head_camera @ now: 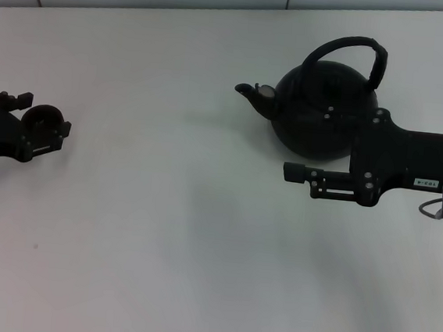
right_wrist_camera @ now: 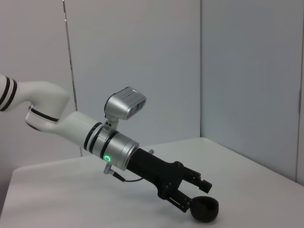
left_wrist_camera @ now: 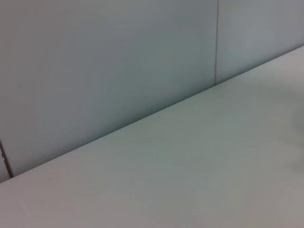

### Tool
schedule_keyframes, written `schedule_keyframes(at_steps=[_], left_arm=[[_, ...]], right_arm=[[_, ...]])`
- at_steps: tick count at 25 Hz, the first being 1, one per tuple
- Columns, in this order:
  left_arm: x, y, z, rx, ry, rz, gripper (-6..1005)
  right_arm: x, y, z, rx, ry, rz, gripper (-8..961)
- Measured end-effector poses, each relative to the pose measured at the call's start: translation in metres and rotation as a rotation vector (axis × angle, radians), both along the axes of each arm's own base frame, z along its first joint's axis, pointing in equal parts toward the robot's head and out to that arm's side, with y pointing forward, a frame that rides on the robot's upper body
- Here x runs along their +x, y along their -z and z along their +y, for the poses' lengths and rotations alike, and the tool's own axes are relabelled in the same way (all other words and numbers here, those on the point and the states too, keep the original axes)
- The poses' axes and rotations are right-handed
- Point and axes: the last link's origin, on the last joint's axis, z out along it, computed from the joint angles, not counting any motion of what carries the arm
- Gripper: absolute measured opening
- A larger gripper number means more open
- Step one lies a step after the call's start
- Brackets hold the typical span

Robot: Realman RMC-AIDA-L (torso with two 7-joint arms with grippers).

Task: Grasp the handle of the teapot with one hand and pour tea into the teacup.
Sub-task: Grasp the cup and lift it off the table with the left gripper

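One teapot [head_camera: 321,113], one teacup [head_camera: 44,117] and two grippers share the white tabletop [head_camera: 159,246]. In the head view the glossy black teapot stands in the upper right of the frame, its short spout pointing toward frame left, and its single arched handle [head_camera: 350,49] rises over the lid, thicker on the side toward frame right. The right gripper [head_camera: 299,173] reaches in from the right edge at mid height, just in front of the teapot and overlapping its lower right flank; its fingers point toward frame left and grip nothing, but how wide they stand cannot be told here. It is clear of the handle.

At the left edge of the head view the left gripper [head_camera: 40,129] has its fingers around the small dark teacup, well apart from the teapot. The right wrist view shows that arm from across the tabletop: the left gripper [right_wrist_camera: 192,199] in the lower middle, fingers closed on the rim of the teacup [right_wrist_camera: 204,210], which sits on the tabletop. Grey wall panels [right_wrist_camera: 142,61] stand behind. The left wrist view shows only bare tabletop and wall.
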Motion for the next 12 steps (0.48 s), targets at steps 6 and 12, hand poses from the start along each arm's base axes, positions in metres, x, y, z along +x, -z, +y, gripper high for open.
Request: schedule_keyframes(at_steps=[6, 12], left_arm=[[-0.0024, 0.0001, 0.0006, 0.006, -0.011, 0.012, 808], [-0.0021, 0.0042, 0.0015, -0.004, -0.010, 0.035, 809]], right_arm=[[0.0000, 0.0000, 0.0000, 0.000, 0.000, 0.000, 700], [-0.0002, 0.0000, 0.0001, 0.000, -0.001, 0.000, 700]])
